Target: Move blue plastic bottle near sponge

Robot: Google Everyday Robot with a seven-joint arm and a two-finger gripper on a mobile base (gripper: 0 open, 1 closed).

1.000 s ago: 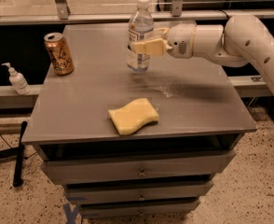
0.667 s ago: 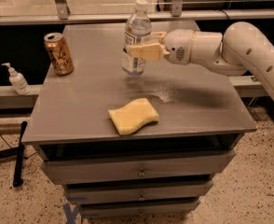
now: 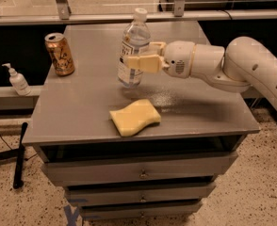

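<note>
A robot's gripper (image 3: 137, 59) holds the bottle (image 3: 134, 36) upright over the middle of the bench (image 3: 82, 107), its two fingers closed on the bottle's mid-body, at about the height of the label (image 3: 126, 49). The arm (image 3: 251, 65) reaches in from the right edge. The bottle's base sits at or just above the top; which of the two cannot be told. The sponge (image 3: 135, 117) lies flat near the middle of the front edge, just forward of the bottle and apart from it. A can (image 3: 60, 54) stands by the left edge, toward the back-left corner, well clear of both.

The bottle looks thin-walled and smooth, so it is likely light, apt to dent under a hard squeeze and to slip under a weak one; how much water it carries cannot be judged. Tall and narrow, it would probably tip if set down off-square. The present hold around the mid-body seems the sound place, where the wall is straight and the weight hangs close to the fingers. The short run toward the front edge calls for a level carry and a flat landing beside the sponge, not on it.
</note>
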